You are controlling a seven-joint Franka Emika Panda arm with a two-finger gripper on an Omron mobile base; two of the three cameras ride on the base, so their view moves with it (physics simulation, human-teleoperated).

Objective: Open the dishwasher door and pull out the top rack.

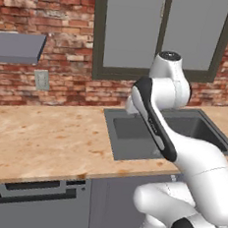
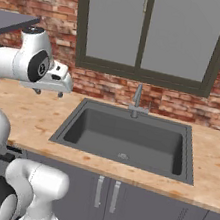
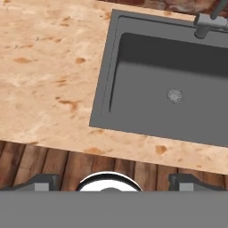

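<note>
The dishwasher door is closed, set flush under the front edge of the worktop at its left end, with the black bar handle running horizontally below a black slot strip near its top. Right of it, grey cabinet doors with vertical silver handles sit beneath the sink, which is recessed into the worktop below the window. A faucet stands at the sink's rear rim. The gripper hangs above the worktop's front edge, near the sink's left front corner; its fingertips appear widely spread with nothing held, though they are largely cropped.
</note>
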